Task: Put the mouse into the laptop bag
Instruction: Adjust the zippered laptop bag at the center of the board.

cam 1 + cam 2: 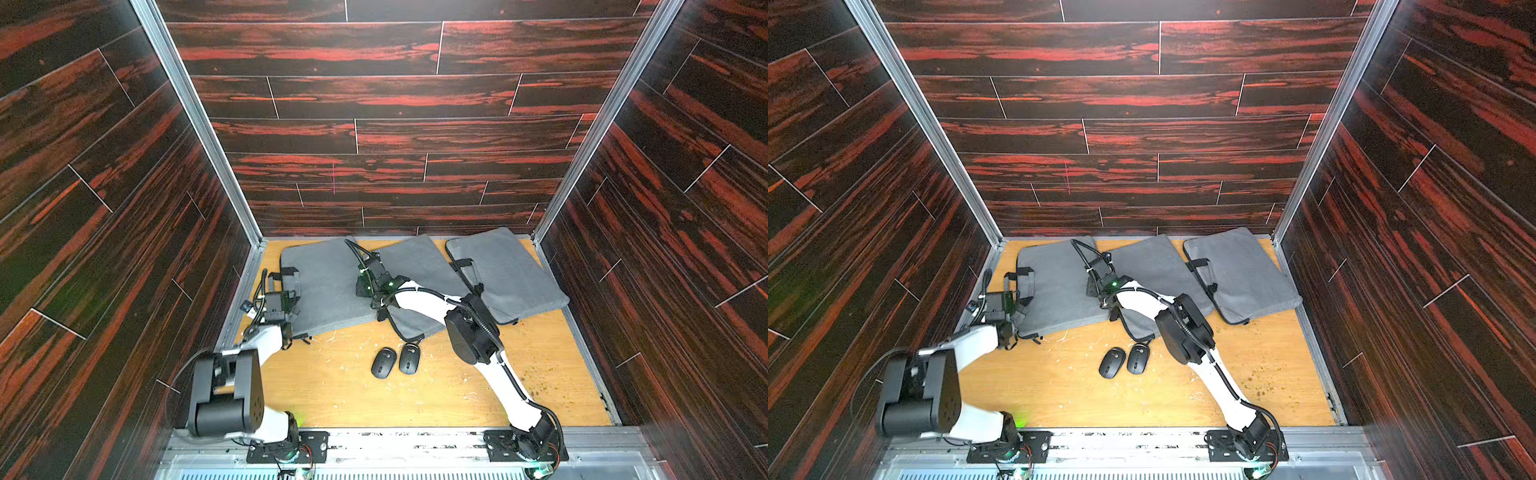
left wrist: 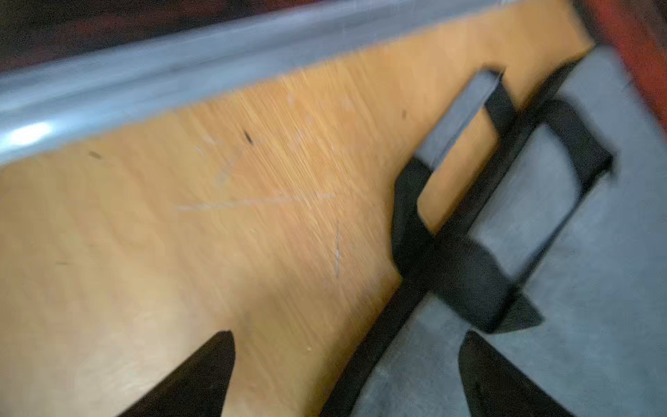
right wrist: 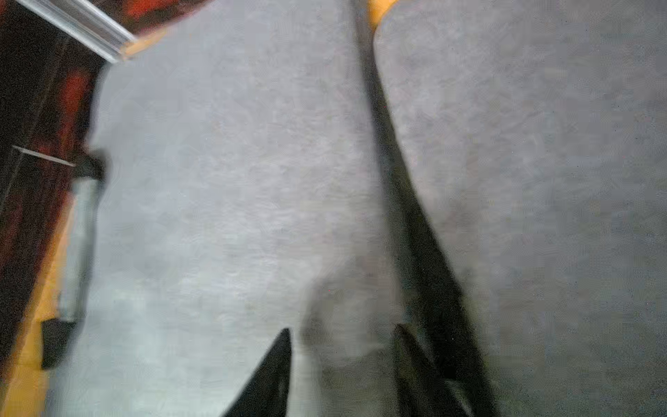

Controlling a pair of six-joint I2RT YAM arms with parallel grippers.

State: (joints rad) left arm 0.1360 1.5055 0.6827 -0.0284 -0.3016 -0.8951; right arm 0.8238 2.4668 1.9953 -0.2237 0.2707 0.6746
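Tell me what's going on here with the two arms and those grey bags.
Three grey laptop bags, left bag, middle bag and right bag, lie along the back of the table. The left end effector is open above the left bag's handle edge. The right end effector is down on the fabric where left and middle bags meet; whether it grips anything is unclear. A mouse and a second mouse lie side by side on the table, neither bagged yet.

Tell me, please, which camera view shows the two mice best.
Both top views: the two mice lie uncovered, side by side on the table, whole and sharp. The left wrist view shows table and a bag handle, the right wrist view grey bags; no mouse in either.
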